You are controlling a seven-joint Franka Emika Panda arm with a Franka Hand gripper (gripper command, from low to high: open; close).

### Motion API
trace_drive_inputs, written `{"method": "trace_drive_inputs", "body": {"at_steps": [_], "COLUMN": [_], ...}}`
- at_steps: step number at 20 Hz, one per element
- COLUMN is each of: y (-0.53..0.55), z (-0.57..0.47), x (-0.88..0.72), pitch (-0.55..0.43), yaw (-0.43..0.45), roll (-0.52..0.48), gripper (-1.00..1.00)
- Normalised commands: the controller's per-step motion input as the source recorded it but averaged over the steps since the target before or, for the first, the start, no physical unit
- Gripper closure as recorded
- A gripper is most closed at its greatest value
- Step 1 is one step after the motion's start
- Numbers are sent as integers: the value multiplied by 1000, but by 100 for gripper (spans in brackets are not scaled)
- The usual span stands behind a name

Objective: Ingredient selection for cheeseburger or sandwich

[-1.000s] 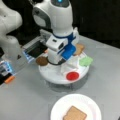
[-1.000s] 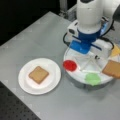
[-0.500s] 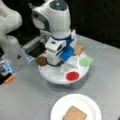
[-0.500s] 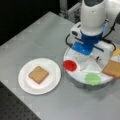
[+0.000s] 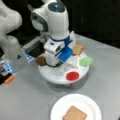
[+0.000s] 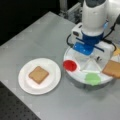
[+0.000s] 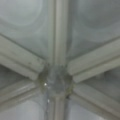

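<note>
With one bread square (image 6: 38, 74) on the plate (image 6: 53, 83), the end effector (image 5: 53, 61) sat low over the tray (image 5: 53, 77) centre, its opening impossible to tell, near the patty (image 5: 40, 60), probably light, stiff, best pinched by edges.

Plate (image 6: 53, 82): toward a front view's left, apart from tray (image 6: 75, 76).
Bread square (image 6: 38, 74): on plate.
Tray compartments: disc (image 6: 70, 65), second bread square (image 6: 113, 68), patty (image 5: 41, 60).
Gripper (image 5: 53, 62): low over tray centre.
</note>
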Motion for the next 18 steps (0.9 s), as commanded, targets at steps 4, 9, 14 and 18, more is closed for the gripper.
{"method": "trace_drive_inputs", "body": {"at_steps": [4, 9, 14, 18], "y": [109, 72, 88, 129], "z": [-150, -197, -201, -180], "x": [-253, -244, -210, -172], "pitch": [-219, -233, -223, -195], "yaw": [-60, -56, -72, -89], "roll": [-24, -18, -16, -11], "gripper": [-100, -100, -100, -100]}}
